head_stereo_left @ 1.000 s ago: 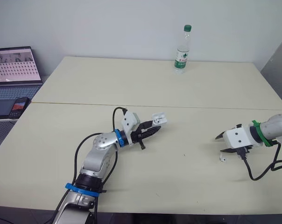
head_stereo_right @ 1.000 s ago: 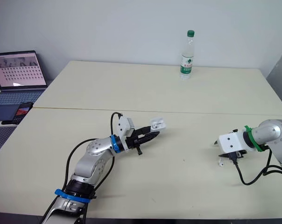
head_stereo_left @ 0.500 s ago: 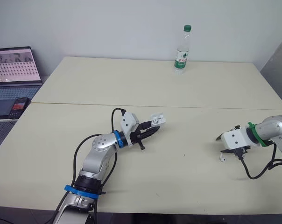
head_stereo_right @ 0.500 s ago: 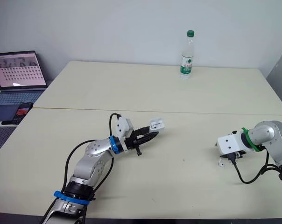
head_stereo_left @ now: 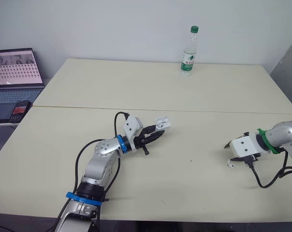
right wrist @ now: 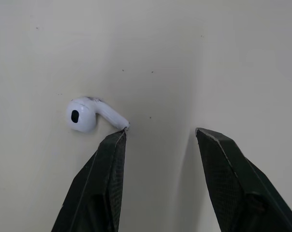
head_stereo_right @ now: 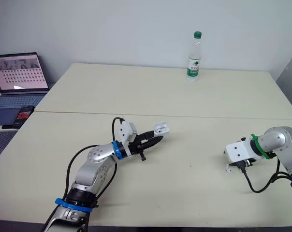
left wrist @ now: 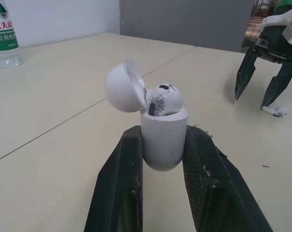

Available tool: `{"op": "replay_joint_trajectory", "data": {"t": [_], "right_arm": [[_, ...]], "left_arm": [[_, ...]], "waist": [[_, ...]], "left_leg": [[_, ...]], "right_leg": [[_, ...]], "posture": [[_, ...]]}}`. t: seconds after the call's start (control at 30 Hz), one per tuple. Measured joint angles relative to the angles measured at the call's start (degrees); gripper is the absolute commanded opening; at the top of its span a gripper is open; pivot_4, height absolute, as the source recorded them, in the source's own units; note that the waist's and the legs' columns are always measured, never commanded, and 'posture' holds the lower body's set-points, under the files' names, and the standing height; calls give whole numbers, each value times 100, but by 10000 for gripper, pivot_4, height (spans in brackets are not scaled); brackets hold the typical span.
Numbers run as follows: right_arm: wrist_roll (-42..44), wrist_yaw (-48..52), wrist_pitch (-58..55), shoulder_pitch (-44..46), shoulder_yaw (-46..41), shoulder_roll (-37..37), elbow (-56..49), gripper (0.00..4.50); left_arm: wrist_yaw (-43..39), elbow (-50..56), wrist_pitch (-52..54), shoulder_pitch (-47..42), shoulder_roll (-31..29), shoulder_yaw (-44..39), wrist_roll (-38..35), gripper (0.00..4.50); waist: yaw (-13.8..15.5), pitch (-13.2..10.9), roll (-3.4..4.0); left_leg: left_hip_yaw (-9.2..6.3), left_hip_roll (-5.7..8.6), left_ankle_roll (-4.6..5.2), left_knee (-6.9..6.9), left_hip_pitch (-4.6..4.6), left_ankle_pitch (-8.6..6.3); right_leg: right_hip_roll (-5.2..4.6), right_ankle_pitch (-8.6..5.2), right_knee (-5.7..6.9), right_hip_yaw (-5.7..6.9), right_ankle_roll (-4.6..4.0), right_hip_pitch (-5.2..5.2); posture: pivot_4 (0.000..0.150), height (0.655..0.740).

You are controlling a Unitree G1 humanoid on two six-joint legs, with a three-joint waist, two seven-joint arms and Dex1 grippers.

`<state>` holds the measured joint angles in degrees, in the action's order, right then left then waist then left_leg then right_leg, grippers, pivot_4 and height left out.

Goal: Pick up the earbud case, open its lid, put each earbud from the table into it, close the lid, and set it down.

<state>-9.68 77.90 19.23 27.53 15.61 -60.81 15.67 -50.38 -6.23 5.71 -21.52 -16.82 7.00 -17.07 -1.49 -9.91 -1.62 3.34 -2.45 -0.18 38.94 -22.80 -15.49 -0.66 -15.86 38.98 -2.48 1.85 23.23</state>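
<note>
Left claw (left wrist: 163, 135) is clamped on the earbud case (left wrist: 163, 145), gripping its lower body on both sides. The case's long axis runs in line with the fingers, mouth pointing up. The lid (left wrist: 123, 86) is hinged back, with a seated earbud (left wrist: 165, 96) in the mouth. Right claw (right wrist: 160, 133) stands open, tips down at the tabletop (right wrist: 209, 58). The second earbud (right wrist: 88, 115) lies flat just outside one fingertip, stem end against that tip, bulb pointing away from the gap.

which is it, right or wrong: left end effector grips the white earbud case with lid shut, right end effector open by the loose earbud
Wrong: the left wrist view shows the lid open. The left end effector grips the white plastic earbud case; the right end effector is open by the loose white earbud.
</note>
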Motion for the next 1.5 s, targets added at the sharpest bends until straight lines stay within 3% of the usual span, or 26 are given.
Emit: {"op": "replay_joint_trajectory", "data": {"t": [0.47,1.17,1.5], "right_arm": [[204,335,-137,-327,-44,-215,-407,23584],[247,351,-1232,-554,-96,-234,-1094,23584],[237,237,-2324,-638,-137,-231,-1472,23584]], "left_arm": [[3,112,13,26,-18,-2,0,7661],[10,123,16,48,-22,0,0,7661],[15,122,16,48,-21,1,0,7661]], "waist": [[1,0,0],[2,0,0],[1,0,0]], "left_leg": [[-1,0,0,0,1,0],[0,0,0,0,1,0],[0,0,0,1,0,0]], "right_leg": [[0,0,1,0,0,0],[1,0,1,2,0,0],[1,0,1,1,0,0]], "posture": [[1500,7362],[1500,7362],[1500,7362]]}}
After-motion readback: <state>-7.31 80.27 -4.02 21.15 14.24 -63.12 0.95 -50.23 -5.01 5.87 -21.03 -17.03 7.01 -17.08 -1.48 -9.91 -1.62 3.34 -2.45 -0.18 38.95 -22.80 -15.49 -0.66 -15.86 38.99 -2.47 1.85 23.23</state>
